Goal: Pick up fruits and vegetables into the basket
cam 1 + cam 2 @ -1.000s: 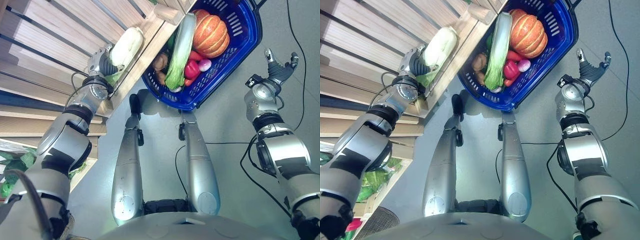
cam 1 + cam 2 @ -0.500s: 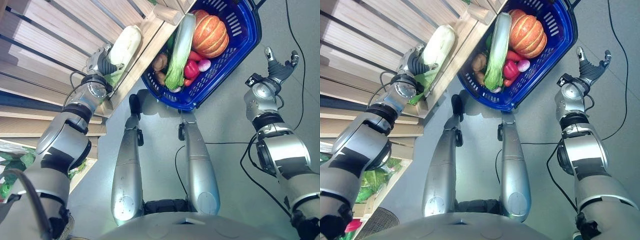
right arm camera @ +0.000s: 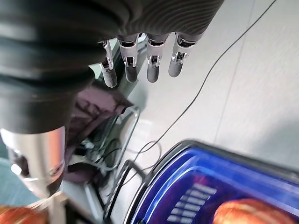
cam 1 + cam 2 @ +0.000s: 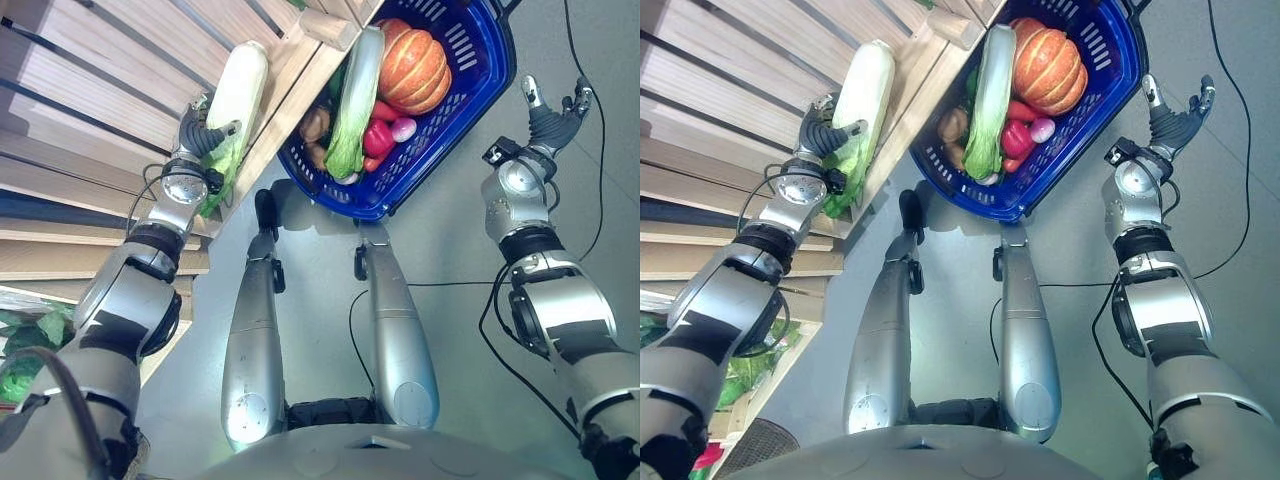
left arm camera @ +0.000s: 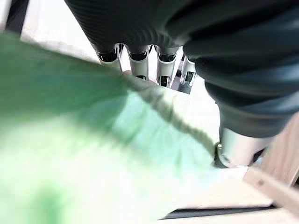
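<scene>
On the left, the left hand reaches up onto the slatted wooden shelf and grips the leafy green end of a long pale cabbage, its dark-tipped fingers curled over the leaves and the thumb on the other side. The white stalk end points away from the hand, up along the shelf edge. In the left wrist view the green leaf lies right against the palm, with the fingers wrapped past it.

Just right of the shelf edge sits the blue basket on the floor, holding a second long cabbage, an orange pumpkin, a red pepper, a small pink radish and a brownish potato.

Further right, the right hand hangs beside the basket, well apart from it, fingers spread and straight, holding nothing
</scene>
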Controlling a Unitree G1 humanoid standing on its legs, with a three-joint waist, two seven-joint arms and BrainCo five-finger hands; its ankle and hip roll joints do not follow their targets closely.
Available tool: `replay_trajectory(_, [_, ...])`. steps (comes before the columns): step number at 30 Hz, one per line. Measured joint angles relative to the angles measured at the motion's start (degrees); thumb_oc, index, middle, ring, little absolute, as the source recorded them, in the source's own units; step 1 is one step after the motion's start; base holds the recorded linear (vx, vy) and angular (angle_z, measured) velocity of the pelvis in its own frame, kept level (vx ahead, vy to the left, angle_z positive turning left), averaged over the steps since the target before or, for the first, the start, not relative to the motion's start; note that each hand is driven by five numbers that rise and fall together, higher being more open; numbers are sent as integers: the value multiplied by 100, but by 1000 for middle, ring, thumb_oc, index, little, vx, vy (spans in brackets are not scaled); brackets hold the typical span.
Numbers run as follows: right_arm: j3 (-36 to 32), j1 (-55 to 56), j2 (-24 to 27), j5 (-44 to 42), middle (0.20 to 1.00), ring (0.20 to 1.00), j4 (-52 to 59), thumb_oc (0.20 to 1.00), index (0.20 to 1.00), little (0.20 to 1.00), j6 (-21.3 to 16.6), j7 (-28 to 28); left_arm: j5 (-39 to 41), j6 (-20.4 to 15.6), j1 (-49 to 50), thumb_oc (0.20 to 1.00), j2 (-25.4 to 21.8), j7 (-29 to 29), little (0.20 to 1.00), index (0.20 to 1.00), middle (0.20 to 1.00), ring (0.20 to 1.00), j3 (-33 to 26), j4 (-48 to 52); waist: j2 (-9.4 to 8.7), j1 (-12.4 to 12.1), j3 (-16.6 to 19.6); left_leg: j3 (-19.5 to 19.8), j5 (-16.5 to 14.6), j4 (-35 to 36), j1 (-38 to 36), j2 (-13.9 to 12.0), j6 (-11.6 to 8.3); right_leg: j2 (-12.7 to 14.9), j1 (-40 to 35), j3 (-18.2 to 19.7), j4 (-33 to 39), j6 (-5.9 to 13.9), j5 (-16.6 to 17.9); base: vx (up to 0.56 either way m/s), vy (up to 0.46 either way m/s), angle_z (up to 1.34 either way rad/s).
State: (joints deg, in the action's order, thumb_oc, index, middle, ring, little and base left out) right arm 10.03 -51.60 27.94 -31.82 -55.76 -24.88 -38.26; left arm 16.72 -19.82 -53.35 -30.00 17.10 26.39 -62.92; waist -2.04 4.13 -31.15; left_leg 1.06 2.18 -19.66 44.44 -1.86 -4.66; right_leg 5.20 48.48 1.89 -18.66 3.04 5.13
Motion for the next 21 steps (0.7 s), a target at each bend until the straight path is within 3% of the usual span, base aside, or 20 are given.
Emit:
replay_trajectory(8, [98, 191, 3, 116, 1000, 1000, 804, 1000, 1000, 1000, -54, 263, 186, -58, 173, 200, -15, 329, 200, 200, 200, 200, -256, 554, 1, -56, -1, 31, 17, 27, 1, -2, -12, -1, -1, -33, 3, -3, 0, 0, 0, 0])
replay_trajectory(15, [251, 596, -34, -117, 1000, 1000, 1526, 1000, 1000, 1000, -95, 1553, 118, -317, 160, 200, -222, 562, 200, 200, 200, 200, -379, 1448, 1, -92, -1, 53, 58, 123, 3, -4, -16, 6, 0, -72, 58, -14, 7, -1, -4, 2])
replay_trajectory(21, [398, 716, -67, -457, 1000, 1000, 1765, 1000, 1000, 1000, -6, 2313, -279, -554, 159, 200, -224, 614, 200, 200, 200, 200, -360, 1764, 1, -84, -1, 57, 58, 128, 0, -5, -16, 7, -4, -82, 56, -16, 9, 0, 0, 0])
